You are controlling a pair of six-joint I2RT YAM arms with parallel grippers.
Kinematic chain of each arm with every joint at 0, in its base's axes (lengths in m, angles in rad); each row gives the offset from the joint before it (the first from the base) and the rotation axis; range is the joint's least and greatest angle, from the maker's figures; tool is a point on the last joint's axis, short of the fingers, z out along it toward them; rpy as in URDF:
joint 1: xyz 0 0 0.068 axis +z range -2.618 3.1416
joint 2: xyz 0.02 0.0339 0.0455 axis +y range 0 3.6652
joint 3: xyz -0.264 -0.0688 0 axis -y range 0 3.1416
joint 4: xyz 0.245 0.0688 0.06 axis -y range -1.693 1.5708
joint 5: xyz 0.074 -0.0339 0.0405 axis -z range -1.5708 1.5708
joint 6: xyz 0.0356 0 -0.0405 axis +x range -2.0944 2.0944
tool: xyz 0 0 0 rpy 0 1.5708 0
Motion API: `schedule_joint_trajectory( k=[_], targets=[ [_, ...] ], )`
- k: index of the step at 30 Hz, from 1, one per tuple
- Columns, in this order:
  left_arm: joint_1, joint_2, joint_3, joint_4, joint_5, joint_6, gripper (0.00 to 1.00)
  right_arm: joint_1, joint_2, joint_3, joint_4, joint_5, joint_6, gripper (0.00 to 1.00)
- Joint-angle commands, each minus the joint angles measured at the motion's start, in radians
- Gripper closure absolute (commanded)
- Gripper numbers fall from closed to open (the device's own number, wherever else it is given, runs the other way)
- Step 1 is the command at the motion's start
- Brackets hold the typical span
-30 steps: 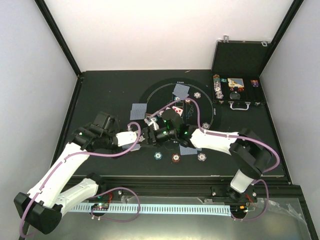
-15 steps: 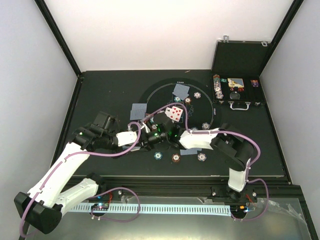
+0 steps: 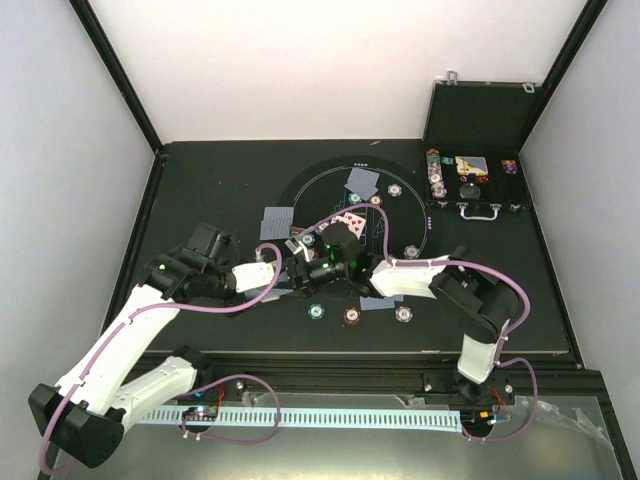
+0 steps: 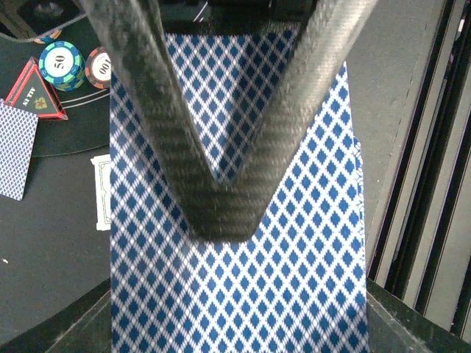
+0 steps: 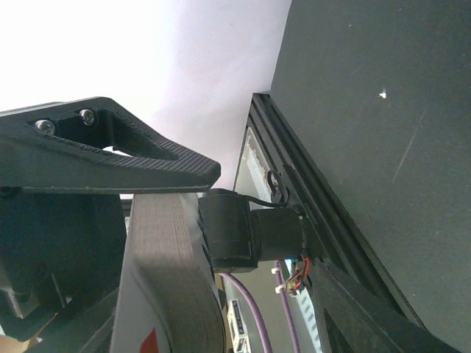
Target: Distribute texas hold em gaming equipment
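Observation:
My left gripper [image 3: 289, 269] is shut on a deck of cards with blue-diamond backs [image 4: 235, 279]; in the left wrist view its two fingertips hold the deck [image 4: 221, 213] from both sides. My right gripper [image 3: 322, 260] is right against the deck. In the right wrist view the deck's edge [image 5: 173, 279] sits under my black upper finger [image 5: 110, 154], and the grip itself is hidden. A face-up card with red pips [image 3: 349, 219] lies on the round mat [image 3: 305, 185]. Face-down cards [image 3: 363, 181] [image 3: 275, 218] and chips [image 3: 352, 315] lie around the mat.
An open black case [image 3: 470, 205] with chips and buttons stands at the back right. A green chip [image 4: 61, 62], a brown-red chip [image 4: 99, 66], a red triangle [image 4: 33, 92] and a face-down card [image 4: 15, 147] lie left of the deck. The table's rail [image 5: 309, 198] is near.
The right gripper drew back from the deck, baring the face-up card, then returned to the deck and partly covers the card again. The left arm has hardly moved.

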Motion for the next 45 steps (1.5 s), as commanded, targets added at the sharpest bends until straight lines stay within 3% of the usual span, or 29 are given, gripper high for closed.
schedule_joint_trajectory(
  k=[1, 3, 7, 10, 14, 21, 25, 30, 33, 39, 43, 45],
  targets=[
    [0.003, -0.012, 0.025, 0.018, 0.023, -0.002, 0.93, -0.029, -0.037, -0.036, -0.107, 0.033, -0.059, 0.45],
    [0.003, -0.012, 0.025, 0.018, 0.023, -0.001, 0.93, -0.031, -0.055, -0.039, -0.121, 0.034, -0.069, 0.50],
    [0.004, -0.010, 0.024, 0.018, 0.023, -0.003, 0.94, -0.037, -0.091, -0.037, -0.154, 0.027, -0.106, 0.69],
    [0.003, -0.011, 0.025, 0.016, 0.024, -0.003, 0.93, -0.045, -0.121, -0.014, -0.257, 0.029, -0.171, 0.86],
    [0.003, -0.010, 0.027, 0.015, 0.023, -0.002, 0.94, -0.070, -0.163, 0.000, -0.358, 0.031, -0.238, 0.98],
    [0.004, -0.011, 0.028, 0.012, 0.020, -0.002, 0.93, -0.156, -0.226, 0.038, -0.559, 0.028, -0.382, 0.99],
    [0.003, -0.012, 0.026, 0.011, 0.016, -0.002, 0.94, -0.231, -0.233, 0.150, -0.798, 0.073, -0.563, 0.99],
    [0.003, -0.013, 0.024, 0.011, 0.016, -0.004, 0.93, -0.281, -0.142, 0.439, -1.212, 0.532, -0.861, 0.99],
    [0.003, -0.009, 0.026, 0.012, 0.017, -0.007, 0.94, -0.277, -0.032, 0.584, -1.319, 0.943, -0.944, 0.99],
    [0.003, -0.016, 0.023, 0.008, 0.014, -0.007, 0.93, -0.242, 0.173, 0.713, -1.264, 1.514, -1.105, 0.99],
    [0.003, -0.014, 0.023, 0.008, 0.011, -0.006, 0.93, -0.198, 0.261, 0.696, -1.133, 1.728, -1.267, 0.99],
    [0.003, -0.013, 0.026, 0.007, 0.013, -0.006, 0.93, -0.181, 0.299, 0.679, -1.088, 1.765, -1.321, 0.99]
  ],
)
